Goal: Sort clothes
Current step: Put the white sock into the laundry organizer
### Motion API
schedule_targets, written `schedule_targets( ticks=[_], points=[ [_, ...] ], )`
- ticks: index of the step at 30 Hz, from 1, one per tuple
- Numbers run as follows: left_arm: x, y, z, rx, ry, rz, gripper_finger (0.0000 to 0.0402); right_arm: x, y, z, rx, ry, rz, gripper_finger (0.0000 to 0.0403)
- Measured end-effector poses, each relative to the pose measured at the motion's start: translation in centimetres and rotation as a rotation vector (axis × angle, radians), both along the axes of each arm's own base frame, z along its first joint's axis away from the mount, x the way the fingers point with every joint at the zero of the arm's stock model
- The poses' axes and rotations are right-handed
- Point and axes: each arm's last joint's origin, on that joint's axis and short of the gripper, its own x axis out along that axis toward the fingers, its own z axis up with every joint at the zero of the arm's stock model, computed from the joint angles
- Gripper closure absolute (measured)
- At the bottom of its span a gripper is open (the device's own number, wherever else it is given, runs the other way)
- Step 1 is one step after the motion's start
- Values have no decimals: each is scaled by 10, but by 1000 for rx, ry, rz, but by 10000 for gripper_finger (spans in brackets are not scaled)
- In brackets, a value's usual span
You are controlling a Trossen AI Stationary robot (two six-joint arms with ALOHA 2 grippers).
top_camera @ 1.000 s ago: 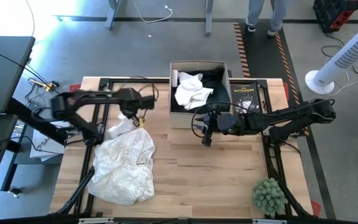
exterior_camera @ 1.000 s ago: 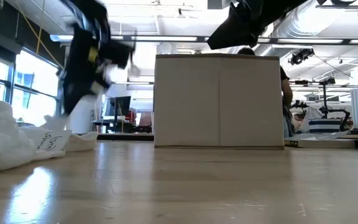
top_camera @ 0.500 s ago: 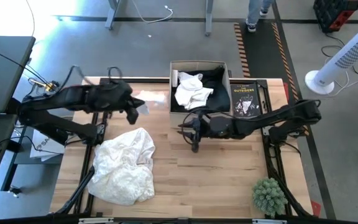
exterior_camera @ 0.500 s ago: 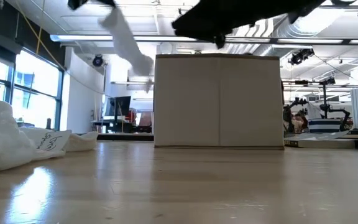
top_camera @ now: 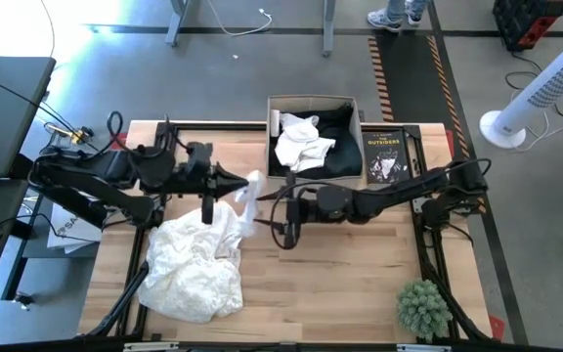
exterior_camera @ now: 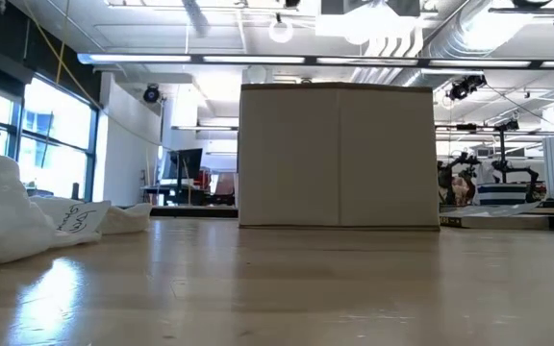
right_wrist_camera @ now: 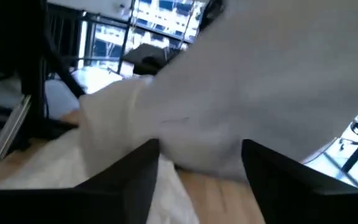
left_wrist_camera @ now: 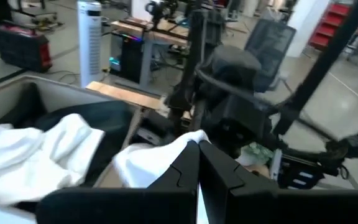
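Clothes are in 3 places on your table: a crumpled white pile [top_camera: 195,262] on the wood at the left, white and black pieces [top_camera: 311,139] in the cardboard box [top_camera: 313,102] at the back, and 1 small white garment [top_camera: 245,198] hanging in the air between your 2 grippers. You cannot see either arm in the low view; only the box's plain front [exterior_camera: 339,157] and the edge of the pile [exterior_camera: 8,216] show there, with a printed white label lying beside it. In the right wrist view the cloth [right_wrist_camera: 229,81] fills most of the picture as a pale blur, so its folds and print are not readable. The pile looks thin, wrinkled and slightly glossy; the box contents are soft and bunched, the black piece partly covered by the white. Your left gripper [top_camera: 235,184] has its dark fingers [left_wrist_camera: 219,171] pinched together on the hanging garment's top edge [left_wrist_camera: 160,158], and the fabric drapes down from there by the pile's far right corner. Your right gripper [top_camera: 283,217] sits just beside that drape, in front of the box, its fingers [right_wrist_camera: 135,180] spread wide with the cloth close in front of them but not clamped.
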Motion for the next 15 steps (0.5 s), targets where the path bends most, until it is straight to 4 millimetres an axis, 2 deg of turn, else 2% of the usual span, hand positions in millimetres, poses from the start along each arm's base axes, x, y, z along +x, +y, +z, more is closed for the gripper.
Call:
schedule_targets(
  ticks=[4,9,12,15],
  points=[
    [11,-8,-5,3,10,-28,401,7,-2,15,42,-48,-120,139],
    [27,-18,-15,7,43,-68,401,11,-8,26,57,-78,-156,138],
    [36,-22,-21,-1,60,-114,401,12,-10,28,62,-83,-152,161],
    [39,-24,-23,-6,68,-139,401,12,-12,26,51,-59,-157,222]
  ],
)
